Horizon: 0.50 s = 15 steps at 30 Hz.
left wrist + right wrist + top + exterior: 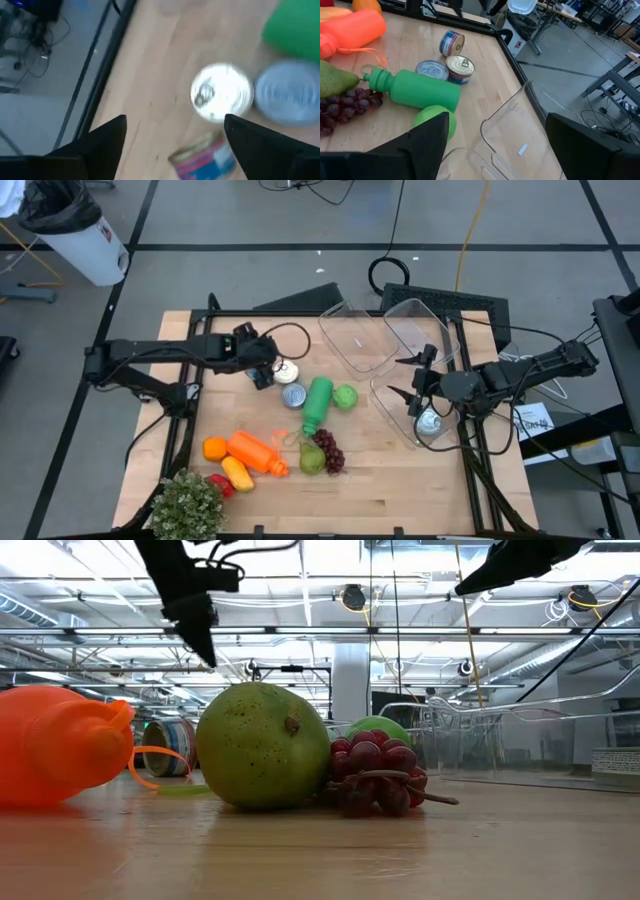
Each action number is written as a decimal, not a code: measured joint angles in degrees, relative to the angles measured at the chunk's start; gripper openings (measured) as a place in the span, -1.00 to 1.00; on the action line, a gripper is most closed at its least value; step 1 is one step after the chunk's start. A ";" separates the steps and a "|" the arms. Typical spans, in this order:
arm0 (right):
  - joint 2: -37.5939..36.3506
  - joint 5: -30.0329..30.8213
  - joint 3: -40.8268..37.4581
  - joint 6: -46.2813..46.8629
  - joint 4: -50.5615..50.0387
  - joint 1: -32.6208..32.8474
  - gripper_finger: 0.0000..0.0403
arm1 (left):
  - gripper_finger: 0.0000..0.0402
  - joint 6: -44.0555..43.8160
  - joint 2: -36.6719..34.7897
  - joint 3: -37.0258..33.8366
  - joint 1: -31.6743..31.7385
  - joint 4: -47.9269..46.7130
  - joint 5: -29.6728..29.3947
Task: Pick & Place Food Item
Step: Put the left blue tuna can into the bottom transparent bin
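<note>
Our left pincer (264, 372) hangs open beside the tin can (285, 371); our right pincer (410, 383) waits open over a clear tub (400, 415).

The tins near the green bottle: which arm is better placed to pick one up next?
Probably the left. The left gripper hangs open right beside the tins, and one tin lies just ahead of its fingers. The right gripper is over the clear containers, farther away.
</note>
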 joint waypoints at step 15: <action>-0.02 -0.16 -0.52 0.02 -0.03 0.01 0.55 | 0.68 23.58 9.86 -0.61 0.14 -12.45 6.49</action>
